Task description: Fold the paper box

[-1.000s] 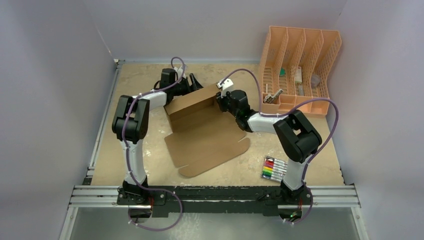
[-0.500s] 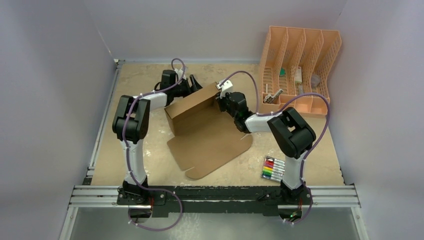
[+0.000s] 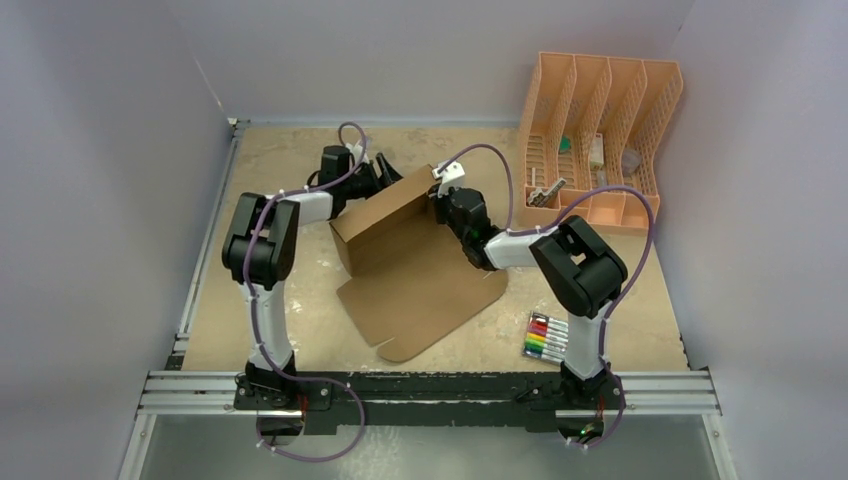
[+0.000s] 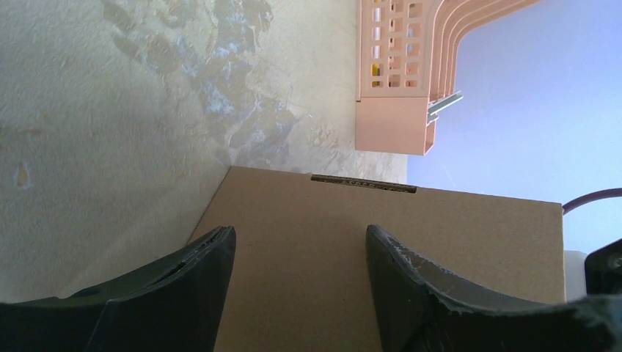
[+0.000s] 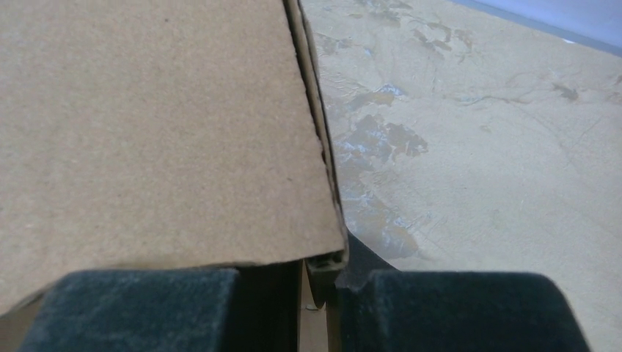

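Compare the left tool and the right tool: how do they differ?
The left tool stands wide open, facing the broad side of the raised panel of the paper box; the right tool is closed, pinching that panel's end edge. The left sits behind the panel, the right at its right end. Both attend the same raised panel.

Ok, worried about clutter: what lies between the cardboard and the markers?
Nothing; in the top view only bare table separates the cardboard from the markers.

Mottled tan table (image 3: 450, 352) bearing paper box (image 3: 415, 275), peach organizer (image 3: 600, 130), markers (image 3: 547, 337)
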